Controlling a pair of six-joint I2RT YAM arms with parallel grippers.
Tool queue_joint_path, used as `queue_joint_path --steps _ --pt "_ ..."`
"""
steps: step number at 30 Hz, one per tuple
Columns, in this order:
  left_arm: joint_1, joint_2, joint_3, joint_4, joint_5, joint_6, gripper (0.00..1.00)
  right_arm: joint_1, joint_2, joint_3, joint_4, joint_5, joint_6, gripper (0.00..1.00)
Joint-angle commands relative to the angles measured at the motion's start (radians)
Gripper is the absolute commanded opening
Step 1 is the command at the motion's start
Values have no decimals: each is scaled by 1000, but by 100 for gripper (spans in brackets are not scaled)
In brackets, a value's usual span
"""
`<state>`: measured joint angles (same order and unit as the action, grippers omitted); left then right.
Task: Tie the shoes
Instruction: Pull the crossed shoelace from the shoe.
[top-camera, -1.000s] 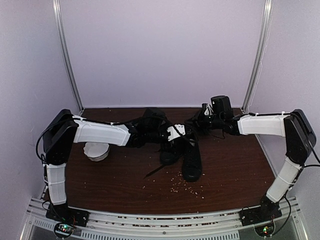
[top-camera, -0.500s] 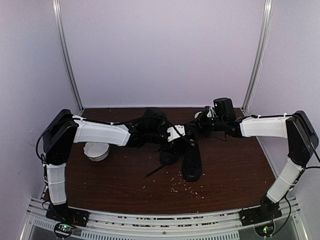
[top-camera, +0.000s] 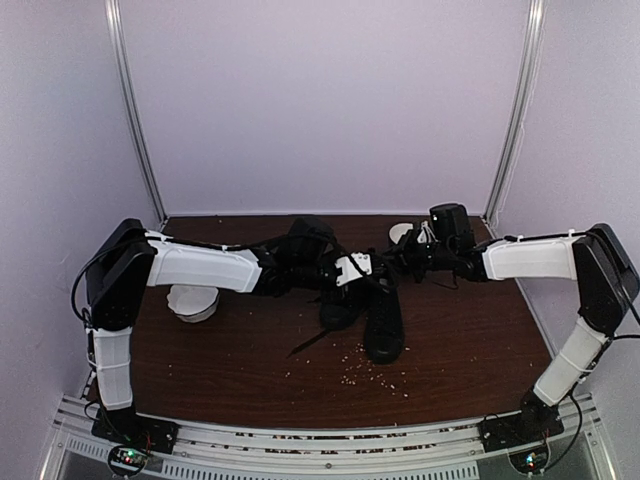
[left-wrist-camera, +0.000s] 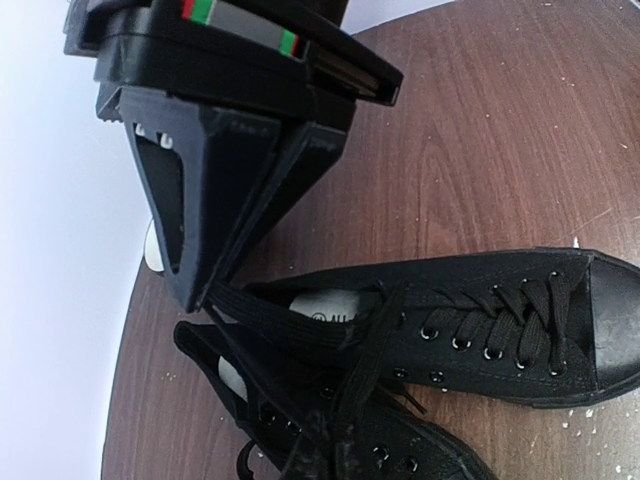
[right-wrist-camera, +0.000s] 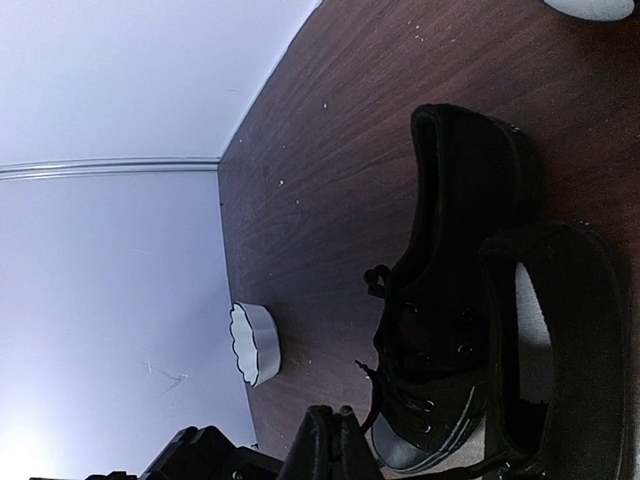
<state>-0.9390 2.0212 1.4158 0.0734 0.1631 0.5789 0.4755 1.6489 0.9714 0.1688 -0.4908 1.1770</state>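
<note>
The shoes (top-camera: 383, 320) lay side by side at the middle of the desk (top-camera: 470, 340), toes toward the near edge. In the top view they sat at about 6 o'clock from the left hand (left-wrist-camera: 193, 290) and at 7 o'clock from the right hand (right-wrist-camera: 327, 415), both hands poised just past the heels. The left hand was pinched narrow on a lace (left-wrist-camera: 290, 318), which ran taut from its fingertips down to the eyelets of the nearer shoe. The right hand's fingers were pressed together in its wrist view. A thin lace rose from the shoe beside them, but I could not tell whether it was caught between them.

One bowl (top-camera: 193, 302) stood at 9 o'clock from the shoes, well apart, partly under the left arm. A second bowl (top-camera: 405, 232) showed at 12 o'clock from the right hand, close behind it. Crumbs (top-camera: 375, 375) were scattered on the desk at 6 o'clock from the toes.

Against the picture a second before, the right hand had shifted slightly toward 5 o'clock, a little away from the left hand (uncovering the second bowl, which it had hidden). The left arm and the shoes had barely shifted.
</note>
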Motion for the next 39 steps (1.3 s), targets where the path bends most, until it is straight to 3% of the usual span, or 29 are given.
queue_joint_path --steps 1,5,18,39 --pt "-21 -9 21 -26 56 -8 0 -28 -50 -16 -1 88 -43 0" --pt "-21 -13 27 -21 69 -10 0 -27 -33 12 -89 90 -154 0" --pt "-21 -26 25 -23 84 -50 0 -15 68 131 -363 -130 -516 0" --pt "-20 -52 39 -35 102 -58 0 -15 122 242 -607 -175 -787 0"
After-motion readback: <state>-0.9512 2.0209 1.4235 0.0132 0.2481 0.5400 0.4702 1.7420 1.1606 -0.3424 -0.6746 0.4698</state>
